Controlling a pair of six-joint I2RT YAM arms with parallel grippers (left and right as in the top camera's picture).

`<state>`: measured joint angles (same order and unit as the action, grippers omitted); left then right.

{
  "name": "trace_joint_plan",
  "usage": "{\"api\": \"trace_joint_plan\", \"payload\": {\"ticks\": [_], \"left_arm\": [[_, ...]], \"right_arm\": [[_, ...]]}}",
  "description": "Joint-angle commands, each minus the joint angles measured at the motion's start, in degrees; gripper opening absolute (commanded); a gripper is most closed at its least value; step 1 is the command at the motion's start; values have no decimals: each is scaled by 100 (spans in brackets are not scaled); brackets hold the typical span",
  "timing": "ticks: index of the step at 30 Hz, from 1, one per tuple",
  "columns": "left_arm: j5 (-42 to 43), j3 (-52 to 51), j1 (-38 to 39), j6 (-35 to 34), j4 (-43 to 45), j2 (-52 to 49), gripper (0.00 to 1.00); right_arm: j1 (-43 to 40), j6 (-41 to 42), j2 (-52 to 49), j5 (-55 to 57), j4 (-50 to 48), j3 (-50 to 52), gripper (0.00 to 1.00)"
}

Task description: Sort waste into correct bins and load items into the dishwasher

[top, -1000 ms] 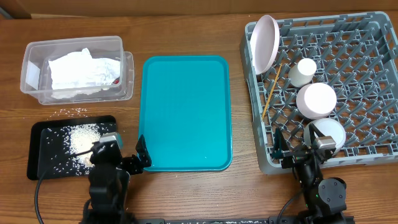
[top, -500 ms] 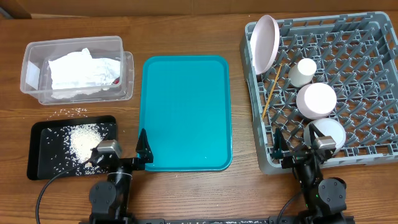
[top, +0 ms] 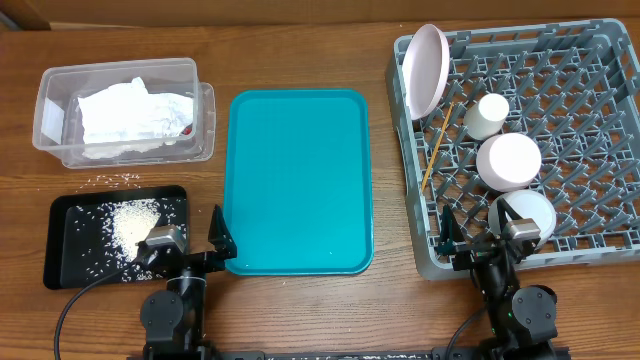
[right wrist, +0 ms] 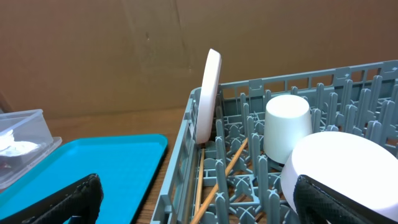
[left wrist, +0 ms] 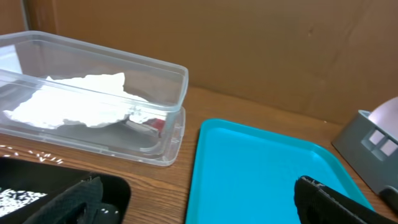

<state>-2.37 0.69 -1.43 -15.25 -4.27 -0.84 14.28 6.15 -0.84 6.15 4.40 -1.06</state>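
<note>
The clear tub [top: 50,100] [left wrist: 171,84] holds the white napkin [top: 135,112] [left wrist: 74,106] and the red wrapper [top: 186,128] [left wrist: 155,126]. Rice [top: 135,222] lies in the black tray [top: 70,262] [left wrist: 37,180], with a few grains [top: 112,181] on the wood. In the grey rack [top: 600,60] [right wrist: 186,168] are the plate [top: 428,70] [right wrist: 210,93] on edge, the cup [top: 488,115] [right wrist: 287,124], two upturned bowls [top: 508,160] [top: 530,210] and the chopsticks [top: 436,148] [right wrist: 224,171]. My left gripper [top: 190,240] [left wrist: 202,202] is open and empty between the black and teal trays. My right gripper [top: 492,232] [right wrist: 208,205] is open and empty at the rack's front edge.
A large teal tray [top: 298,180] [left wrist: 261,168] [right wrist: 81,162] lies bare between the bins and the rack. Brown cardboard walls close off the back of the table. Both arm bases sit at the front edge.
The left arm has risen a little and its open gripper has turned slightly left. The right arm has not moved.
</note>
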Motion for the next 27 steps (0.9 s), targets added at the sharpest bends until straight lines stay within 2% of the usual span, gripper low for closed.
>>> {"api": "trace_joint_plan", "payload": {"ticks": [1, 12, 16, 17, 27], "left_arm": [[-81, -44, -59, 4, 26, 68, 100], [-81, -44, -59, 52, 22, 68, 100], [304, -42, -57, 1360, -15, 68, 100], [328, -42, -57, 1504, -15, 68, 100], [238, -42, -57, 1552, -17, 68, 100]], "right_arm": [[-22, -20, 68, -22, -22, 59, 100], [-22, -20, 68, -22, -22, 59, 100], [-22, -20, 68, -22, -22, 59, 100], [-22, -20, 68, -22, -22, 59, 100], [-22, -20, 68, -22, -22, 59, 100]]}}
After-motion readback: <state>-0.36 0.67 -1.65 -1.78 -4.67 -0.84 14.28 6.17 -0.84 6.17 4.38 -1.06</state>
